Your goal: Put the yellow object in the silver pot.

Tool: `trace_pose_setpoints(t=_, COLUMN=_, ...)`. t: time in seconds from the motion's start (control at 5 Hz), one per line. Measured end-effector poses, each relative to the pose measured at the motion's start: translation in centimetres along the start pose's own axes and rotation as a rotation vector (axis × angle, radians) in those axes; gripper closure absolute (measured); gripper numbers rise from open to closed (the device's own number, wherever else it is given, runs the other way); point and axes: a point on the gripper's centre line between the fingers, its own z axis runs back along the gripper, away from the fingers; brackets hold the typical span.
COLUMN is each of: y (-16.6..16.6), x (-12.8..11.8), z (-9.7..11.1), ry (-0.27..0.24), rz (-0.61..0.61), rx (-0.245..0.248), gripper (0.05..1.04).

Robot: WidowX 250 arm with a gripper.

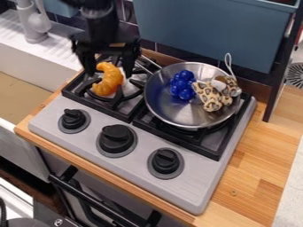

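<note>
The yellow croissant (109, 83) lies beneath the hand (109, 73), whose fingers stand apart.

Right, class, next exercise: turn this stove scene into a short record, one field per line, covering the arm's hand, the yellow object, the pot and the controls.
Hand: above the yellow object, fingers apart
Hand point: hand
Yellow object: curved, orange-yellow, on the left burner grate
Pot: silver pot, on the right burner
Pot contents: blue clustered thing; spotted plush toy
Controls: three black knobs along the stove's front
Task status: yellow object not yet in pot
</note>
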Motion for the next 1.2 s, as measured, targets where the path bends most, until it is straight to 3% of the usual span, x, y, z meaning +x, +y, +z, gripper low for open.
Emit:
trace_pose_setpoints(t=0.4, y=0.1, x=0.7, z=-2.3, ry=-0.017, rz=0.100, rx=0.050, gripper=0.077)
trace_pose_setpoints(t=0.6, y=-0.2, x=2.3, z=-2.1, ry=-0.037, rz=0.132, rx=0.039, gripper=0.076)
trace_pose_setpoints(t=0.8, y=0.0, x=3.0, z=-2.6, ry=-0.036, rz=0.154, rx=0.060, gripper=0.076)
trace_pose_setpoints(t=1.2, y=-0.2, x=2.6, z=-3.0, ry=-0.039, rz=0.131, rx=0.086, gripper=0.076)
